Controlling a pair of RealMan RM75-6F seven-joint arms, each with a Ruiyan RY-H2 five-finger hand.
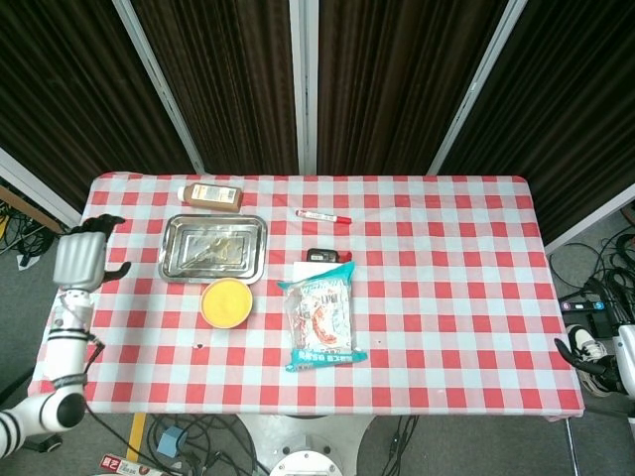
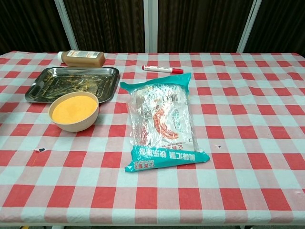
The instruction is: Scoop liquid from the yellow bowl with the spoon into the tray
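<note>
Spoon hard to make out in tray [image 2: 35, 89]. Left hand [image 1: 81, 260] off worktop's left edge, raised, fingers apart, empty. Right hand off worktop's right edge. Yellow bowl [image 2: 74, 111] full.

Our left hand [image 1: 81, 260] is raised at the far left edge of the surface, its dark fingers [image 1: 103, 224] apart and holding nothing. The white, black-banded forearm goes down behind it. We can see our right hand off the right edge.
</note>
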